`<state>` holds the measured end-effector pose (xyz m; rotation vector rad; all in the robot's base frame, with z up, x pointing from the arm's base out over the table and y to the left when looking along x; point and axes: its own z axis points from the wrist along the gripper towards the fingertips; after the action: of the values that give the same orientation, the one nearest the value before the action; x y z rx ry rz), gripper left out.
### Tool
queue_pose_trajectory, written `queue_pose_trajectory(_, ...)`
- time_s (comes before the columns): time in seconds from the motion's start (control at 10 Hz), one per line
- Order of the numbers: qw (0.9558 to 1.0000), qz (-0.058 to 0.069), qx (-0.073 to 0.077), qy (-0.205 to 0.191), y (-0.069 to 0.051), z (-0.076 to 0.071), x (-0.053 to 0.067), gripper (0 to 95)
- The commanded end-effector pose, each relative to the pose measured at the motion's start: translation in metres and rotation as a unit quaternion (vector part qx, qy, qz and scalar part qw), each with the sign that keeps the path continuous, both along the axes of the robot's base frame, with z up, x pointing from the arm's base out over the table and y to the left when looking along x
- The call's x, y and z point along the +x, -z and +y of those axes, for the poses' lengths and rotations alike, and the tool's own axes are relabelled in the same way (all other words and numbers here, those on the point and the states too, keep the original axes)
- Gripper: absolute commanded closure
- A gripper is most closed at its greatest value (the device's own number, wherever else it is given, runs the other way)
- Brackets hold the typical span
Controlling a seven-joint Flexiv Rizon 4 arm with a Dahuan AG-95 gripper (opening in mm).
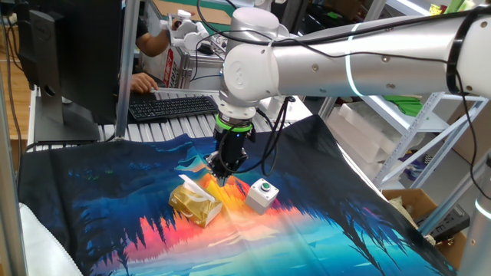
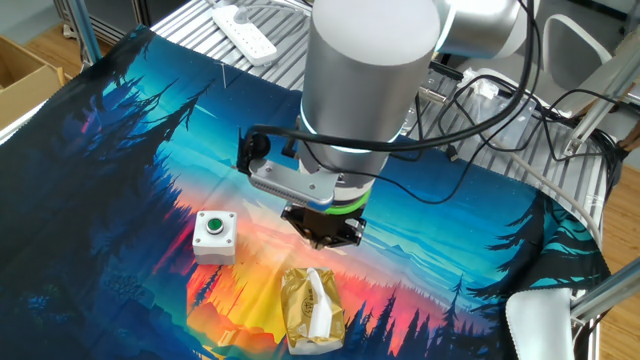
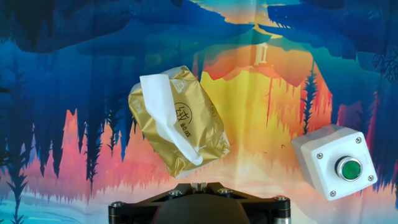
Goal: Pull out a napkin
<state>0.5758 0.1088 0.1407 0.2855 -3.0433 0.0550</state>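
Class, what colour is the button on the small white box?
Green button, clearest in the hand view.

Silver-white arm [image 1: 360, 65], green wrist ring, black cables, seemingly black gripper [image 1: 223, 175].

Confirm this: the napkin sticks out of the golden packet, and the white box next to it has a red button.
Not quite. The napkin does stick out of the golden packet, but the button on the white box is green, not red. The hand view shows it.
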Motion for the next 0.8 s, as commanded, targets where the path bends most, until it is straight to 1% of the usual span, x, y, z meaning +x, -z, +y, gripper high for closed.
queue_pose_trajectory(0.1, 1.0, 0.001, 0.0, 0.001, -0.0004, 0.0002, 0.0003, 95.0)
queue_pose_trajectory(0.3, 1.0, 0.001, -0.001, 0.0, -0.0004, 0.0002, 0.0003, 95.0)
queue_pose_trajectory(0.4, 1.0, 0.005, -0.004, -0.004, -0.0004, 0.0002, 0.0003, 95.0)
queue_pose_trajectory(0.6, 1.0, 0.006, -0.005, -0.004, -0.0004, 0.0002, 0.0003, 95.0)
queue_pose_trajectory(0.8, 0.9999, 0.001, -0.003, -0.011, -0.0004, 0.0002, 0.0003, 95.0)
